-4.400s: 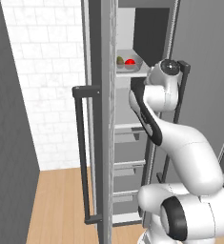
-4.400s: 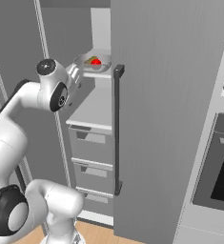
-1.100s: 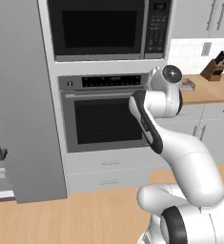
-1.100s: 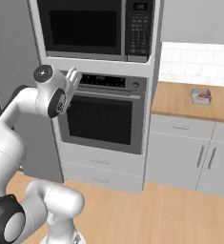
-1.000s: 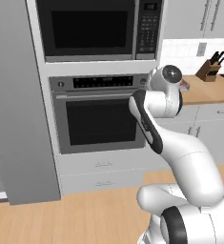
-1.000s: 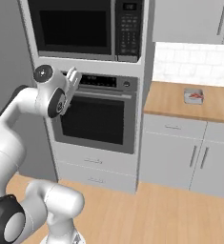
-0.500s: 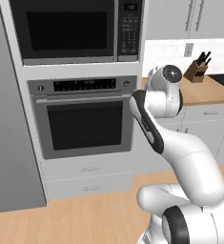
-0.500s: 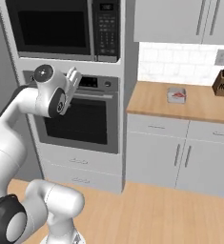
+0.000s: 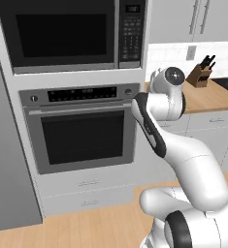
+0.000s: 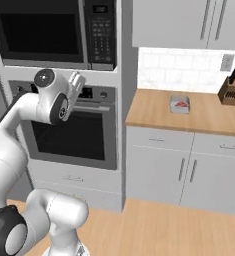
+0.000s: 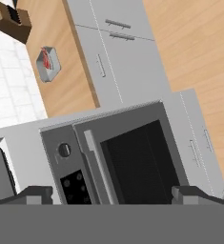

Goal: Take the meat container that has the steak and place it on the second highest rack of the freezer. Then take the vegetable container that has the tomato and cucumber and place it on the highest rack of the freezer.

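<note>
- The arm [image 10: 19, 125] is rising close in front of the cameras, with its hand lifted level with the oven's control panel.
- The gripper [image 11: 111, 194] is standing with its two tips wide apart, one at each side of the hand view, holding nothing.
- Just beyond the hand, the built-in oven [image 9: 81, 133] is showing its dark glass door, with the microwave [image 10: 54, 32] sitting above it.
- To the right of the oven, a wooden counter [image 10: 159, 112] is running above grey cupboard doors.
- On that counter, a small grey container holding the steak [image 10: 180, 104] is lying well apart from the gripper.
- Farther along, a knife block [image 10: 230, 90] is standing against the tiled wall.
</note>
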Robot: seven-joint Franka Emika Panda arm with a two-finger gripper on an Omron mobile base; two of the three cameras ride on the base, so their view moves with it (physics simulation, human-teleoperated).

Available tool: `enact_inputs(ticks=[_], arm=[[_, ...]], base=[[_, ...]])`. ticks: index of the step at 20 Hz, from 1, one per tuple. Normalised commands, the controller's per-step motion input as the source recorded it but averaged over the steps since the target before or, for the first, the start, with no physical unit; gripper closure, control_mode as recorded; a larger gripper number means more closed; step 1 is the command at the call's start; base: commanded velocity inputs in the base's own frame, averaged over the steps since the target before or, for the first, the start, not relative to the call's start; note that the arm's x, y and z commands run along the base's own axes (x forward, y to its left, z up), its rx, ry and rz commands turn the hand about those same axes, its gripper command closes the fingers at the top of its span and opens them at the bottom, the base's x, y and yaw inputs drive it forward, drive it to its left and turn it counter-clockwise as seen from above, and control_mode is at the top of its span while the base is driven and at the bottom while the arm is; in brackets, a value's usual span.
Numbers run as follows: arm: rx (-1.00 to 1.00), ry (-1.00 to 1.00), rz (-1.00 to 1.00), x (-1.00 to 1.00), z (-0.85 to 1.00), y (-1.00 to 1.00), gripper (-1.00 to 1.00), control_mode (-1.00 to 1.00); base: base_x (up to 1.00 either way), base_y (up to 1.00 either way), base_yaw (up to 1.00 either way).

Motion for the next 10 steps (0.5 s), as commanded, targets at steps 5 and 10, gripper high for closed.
enact_inputs(ticks=[5,10], arm=[[0.00,0.00,0.00,0.00,0.00,0.00,-1.00,1.00],[0.00,0.00,0.00,0.00,0.00,0.00,-1.00,1.00]], base=[[-0.05,-0.12,0.00],[-0.16,-0.83,0.08]])
